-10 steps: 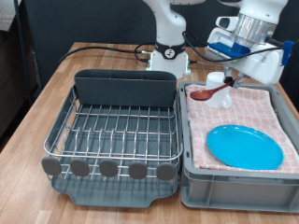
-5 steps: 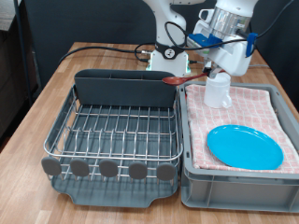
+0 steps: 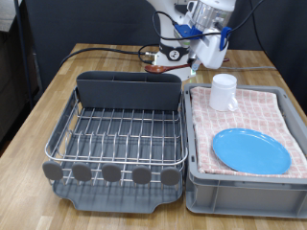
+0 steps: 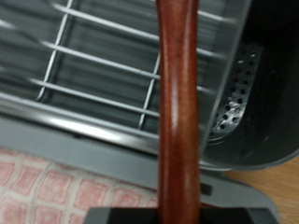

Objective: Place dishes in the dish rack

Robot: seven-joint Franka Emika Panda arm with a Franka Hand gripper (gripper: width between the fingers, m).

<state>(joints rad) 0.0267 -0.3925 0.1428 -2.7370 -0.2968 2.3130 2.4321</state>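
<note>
My gripper (image 3: pixel 193 58) is shut on the handle of the dark reddish-brown wooden spoon (image 3: pixel 156 69). It holds the spoon in the air above the far right corner of the dish rack (image 3: pixel 117 134), over its tall grey utensil compartment (image 3: pixel 129 91). In the wrist view the spoon handle (image 4: pixel 177 112) runs down the picture, with the rack wires (image 4: pixel 93 65) and the perforated compartment (image 4: pixel 248 84) below it. The white mug (image 3: pixel 224 91) stands upside down and the blue plate (image 3: pixel 250 150) lies flat on the pink checked cloth. The rack holds no dishes.
The grey bin (image 3: pixel 240 196) lined with pink checked cloth (image 3: pixel 216 129) stands right of the rack in the exterior view. The robot base (image 3: pixel 173 56) and black cables (image 3: pixel 96 50) are at the back of the wooden table (image 3: pixel 38 115).
The gripper has carried the spoon to the exterior view's left and up, from beside the mug to above the rack's back right corner.
</note>
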